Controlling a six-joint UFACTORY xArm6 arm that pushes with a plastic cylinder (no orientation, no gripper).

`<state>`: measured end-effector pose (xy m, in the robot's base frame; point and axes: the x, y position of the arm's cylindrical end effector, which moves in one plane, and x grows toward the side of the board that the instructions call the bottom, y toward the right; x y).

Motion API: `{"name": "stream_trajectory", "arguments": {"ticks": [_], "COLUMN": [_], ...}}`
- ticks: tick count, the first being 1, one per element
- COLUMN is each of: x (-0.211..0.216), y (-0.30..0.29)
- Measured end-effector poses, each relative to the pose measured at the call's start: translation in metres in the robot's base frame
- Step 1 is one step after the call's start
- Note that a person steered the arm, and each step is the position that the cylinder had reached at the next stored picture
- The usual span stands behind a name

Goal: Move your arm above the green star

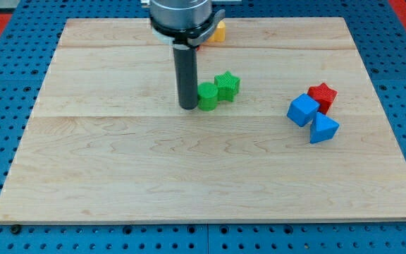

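So our rod comes straight down from the view's top, and my tip [188, 106] sits on the wooden bench [189, 183], touching or just about touching the left side of a green round block [207, 97]. That one looks like a short cylinder to us.

The green star [227, 85] is the thing we care about. It's right against the green round block, on its right and a little toward the view's top. That puts my tip to the left of the green star and slightly lower in the view, with the green round block wedged between the two. So we're beside the green star, not above it.

No jaws on this rig at all, just the plain rod, so there's nothing to be apart or together.

Other stuff, all placed from the green star: a yellow block [218, 32] is up toward the view's top, near the bench's far edge and half hidden behind the arm's round body, so we can't tell its shape. Well off to the right there's a tight cluster of three: a red star [323, 94], a blue cube [302, 110] touching its lower left, and a blue triangle block [323, 129] just below those two.
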<state>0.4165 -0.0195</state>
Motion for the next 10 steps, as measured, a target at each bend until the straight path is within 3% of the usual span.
{"name": "stream_trajectory", "arguments": {"ticks": [5, 7, 10], "x": [0.0, -0.037, -0.049], "y": [-0.017, -0.01, -0.011]}}
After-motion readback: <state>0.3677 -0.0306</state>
